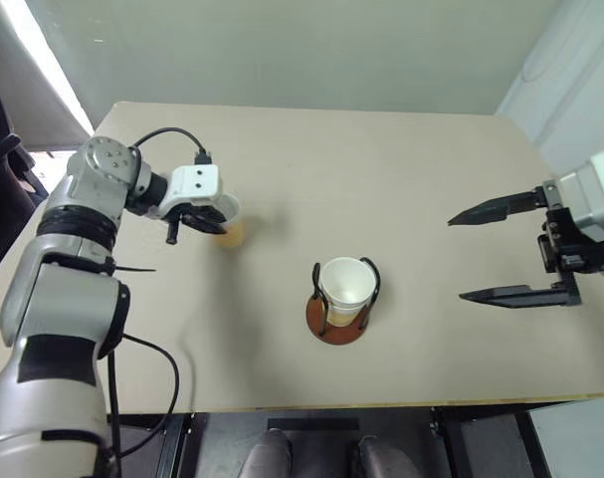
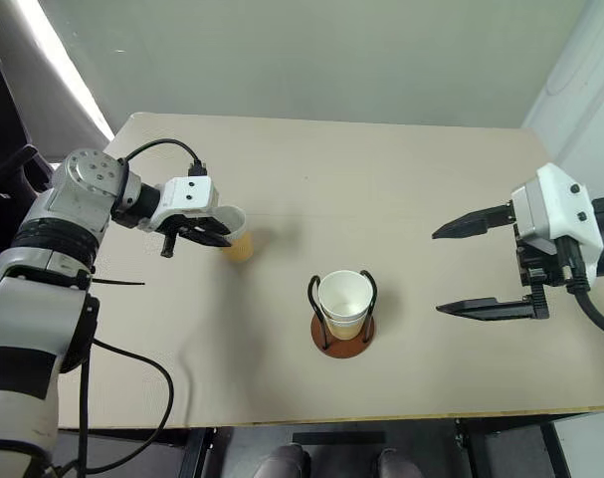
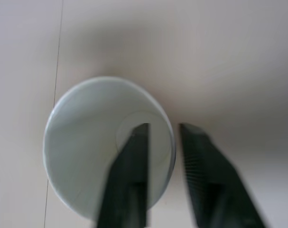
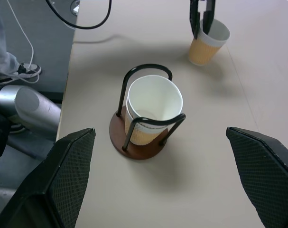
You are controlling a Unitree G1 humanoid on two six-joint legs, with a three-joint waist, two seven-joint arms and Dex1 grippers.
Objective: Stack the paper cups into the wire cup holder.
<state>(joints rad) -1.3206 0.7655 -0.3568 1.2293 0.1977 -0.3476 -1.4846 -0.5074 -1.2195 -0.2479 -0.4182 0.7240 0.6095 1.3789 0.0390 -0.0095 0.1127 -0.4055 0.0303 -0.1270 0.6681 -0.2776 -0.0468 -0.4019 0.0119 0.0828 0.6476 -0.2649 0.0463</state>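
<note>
While left gripper (image 2: 214, 231) jaws pinch a paper cup's (image 2: 238, 239) rim, right gripper (image 2: 459, 269) spread wide

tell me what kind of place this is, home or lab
Probably a lab or test room, not a home: a bare beige table against a plain wall, loose cables by the table edge, and only the paper cups and the wire cup holder set out.

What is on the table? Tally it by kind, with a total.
Paper cups: 3, two in the holder, one pinched at its rim by the left gripper
Wire cup holder: 1
Total: 4
</note>
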